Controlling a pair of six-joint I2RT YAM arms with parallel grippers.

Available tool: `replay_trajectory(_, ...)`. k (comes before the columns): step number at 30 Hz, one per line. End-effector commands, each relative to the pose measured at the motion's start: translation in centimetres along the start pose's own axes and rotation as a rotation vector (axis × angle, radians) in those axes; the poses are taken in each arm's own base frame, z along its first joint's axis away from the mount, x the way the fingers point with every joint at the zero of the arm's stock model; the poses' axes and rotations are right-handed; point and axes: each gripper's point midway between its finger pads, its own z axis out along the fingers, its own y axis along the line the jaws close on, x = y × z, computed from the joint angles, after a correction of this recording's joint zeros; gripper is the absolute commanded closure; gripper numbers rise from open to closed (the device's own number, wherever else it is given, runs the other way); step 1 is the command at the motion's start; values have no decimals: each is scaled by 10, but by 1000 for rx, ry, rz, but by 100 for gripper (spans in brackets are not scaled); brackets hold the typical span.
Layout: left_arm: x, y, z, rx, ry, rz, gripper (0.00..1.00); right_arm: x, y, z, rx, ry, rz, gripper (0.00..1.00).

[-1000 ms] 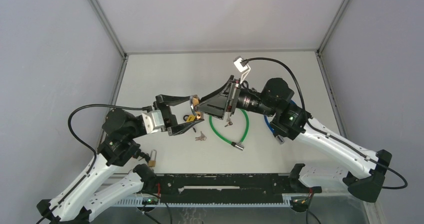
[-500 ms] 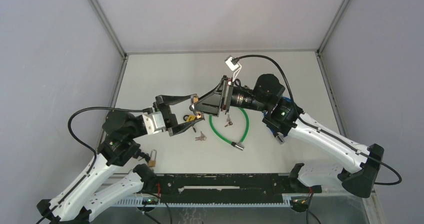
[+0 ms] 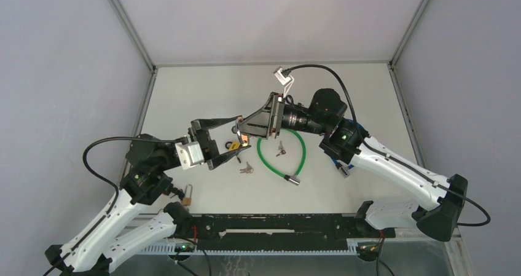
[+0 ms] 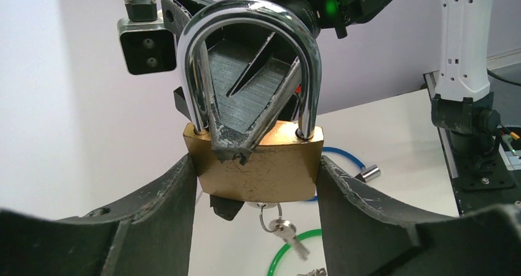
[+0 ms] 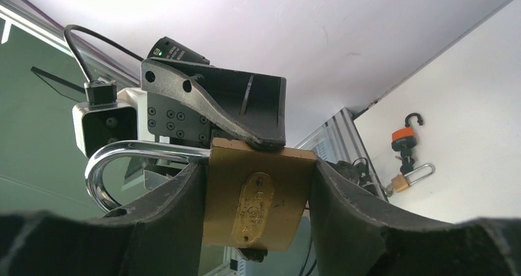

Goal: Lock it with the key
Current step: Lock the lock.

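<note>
A brass padlock (image 4: pixel 255 165) with a chrome shackle (image 4: pixel 246 15) hangs in the air at mid-table, also seen from above (image 3: pixel 242 138). My left gripper (image 4: pixel 255 184) is shut on its two narrow sides. A key (image 4: pixel 265 206) sits in the bottom of the lock, with a ring and a second key (image 4: pixel 290 234) dangling from it. My right gripper (image 5: pixel 258 208) has come in from the right and is shut on the lock's body (image 5: pixel 258 193), one finger (image 4: pixel 246 104) lying over the front face. The shackle (image 5: pixel 107 165) sticks out to the left in the right wrist view.
On the table below lie a green cable lock (image 3: pixel 289 159), a blue cable lock (image 3: pixel 335 156), two loose key bunches (image 3: pixel 246 168) (image 3: pixel 281 148) and a small brass padlock (image 3: pixel 187 195) by the left arm. An orange padlock (image 5: pixel 402 138) lies near it.
My right gripper has slid left onto the padlock and its jaws have closed in on the body. The left gripper has kept its hold and barely moved.
</note>
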Motion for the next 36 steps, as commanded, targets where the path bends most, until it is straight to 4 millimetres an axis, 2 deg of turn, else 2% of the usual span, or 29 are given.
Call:
replay_trajectory(1, -72, 24, -4, -76, -183, 140, 100, -16, 34, -7, -85, -40, -87, 77)
replay_trajectory(3, -70, 25, -3, -80, -178, 138, 100, -16, 35, -9, -79, -47, -95, 96)
replay_trajectory(4, -69, 25, -3, -79, -173, 137, 100, -17, 35, -10, -71, -53, -99, 100)
replay_trajectory(6, -65, 24, -3, -80, -161, 130, 100, -20, 33, -13, -49, -70, -117, 100)
replay_trajectory(7, -61, 24, -4, -82, -152, 126, 96, -22, 31, -15, -31, -85, -125, 100)
replay_trajectory(8, -57, 23, -4, -83, -142, 125, 83, -24, 29, -16, -12, -99, -135, 100)
replay_trajectory(10, -47, 21, -4, -80, -110, 119, 46, -27, 26, -19, 11, -129, -146, 100)
replay_trajectory(11, -42, 20, -5, -81, -95, 113, 37, -29, 24, -20, 16, -143, -143, 100)
replay_trajectory(14, -29, 20, -5, -95, -49, 69, 19, -34, 18, -24, 37, -191, -136, 100)
replay_trajectory(19, -16, 15, -10, -103, 7, -24, 3, -50, -1, -40, 159, -310, -155, 100)
replay_trajectory(22, -12, 15, -13, -133, 33, -126, 0, -62, -15, -52, 274, -391, -192, 100)
replay_trajectory(25, -6, 13, -16, -171, 88, -324, 1, -77, -33, -66, 438, -502, -268, 100)
replay_trajectory(29, -6, 11, -14, -219, 135, -586, 12, -85, -56, -77, 639, -568, -412, 100)
replay_trajectory(33, -2, 19, -10, -282, 192, -720, 15, -90, -61, -77, 717, -595, -511, 100)
replay_trajectory(36, 1, 27, -8, -322, 220, -744, 17, -85, -56, -70, 717, -580, -563, 100)
